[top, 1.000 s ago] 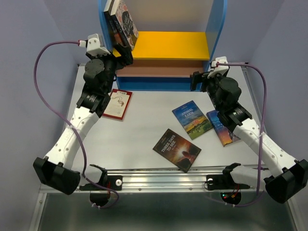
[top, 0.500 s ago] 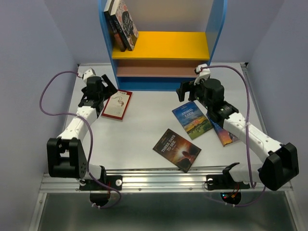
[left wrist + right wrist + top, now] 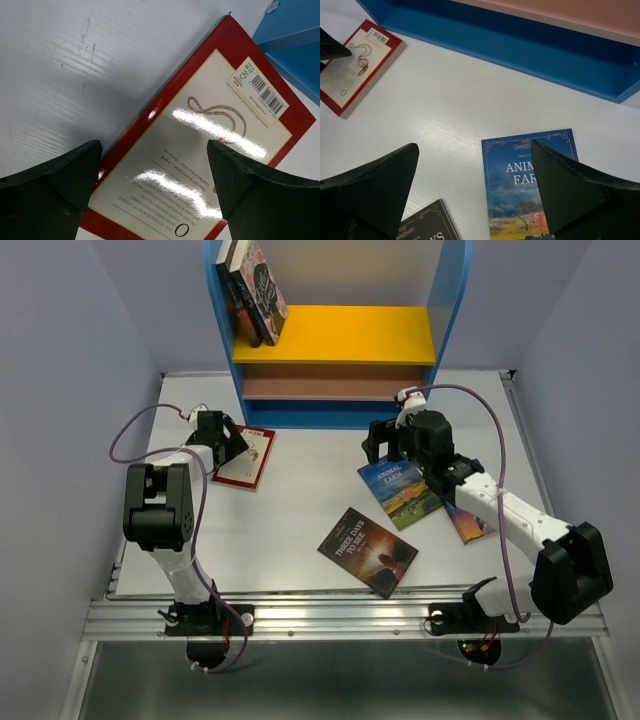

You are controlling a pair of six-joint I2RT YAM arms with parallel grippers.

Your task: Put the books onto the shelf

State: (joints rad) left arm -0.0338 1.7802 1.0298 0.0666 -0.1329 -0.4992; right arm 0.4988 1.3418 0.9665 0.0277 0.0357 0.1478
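Top external view: the shelf (image 3: 310,415) stands at the far edge of the tabletop (image 3: 300,495), blue-sided with a yellow upper board and a pinkish-brown lower one. A few leaning books (image 3: 258,288) rest on the yellow board against its left wall, and one has a pinkish patterned cover.

Four more lie flat on the tabletop. A red-and-white book (image 3: 247,456) sits just in front of the shelf's left corner. A blue book (image 3: 402,490) titled "Animal Farm" lies to the right of the middle. A second blue book (image 3: 466,520) is just beside it, partly hidden under the right arm. A dark book (image 3: 368,551) reading "Three Days to See" lies nearest the arms' bases.

The left end effector (image 3: 233,443) is low over the left part of the red-and-white book. In the left wrist view its jaws are spread wide and grip nothing. The book's back cover shows between them and its barcode beyond the right-hand jaw's tip, but I cannot tell whether the fingers touch the book.

The right end effector (image 3: 380,448) is at the far end of the "Animal Farm" book, near the shelf's base. In the right wrist view its jaws gape wide and hold nothing, with bare tabletop and that book's top edge between them.
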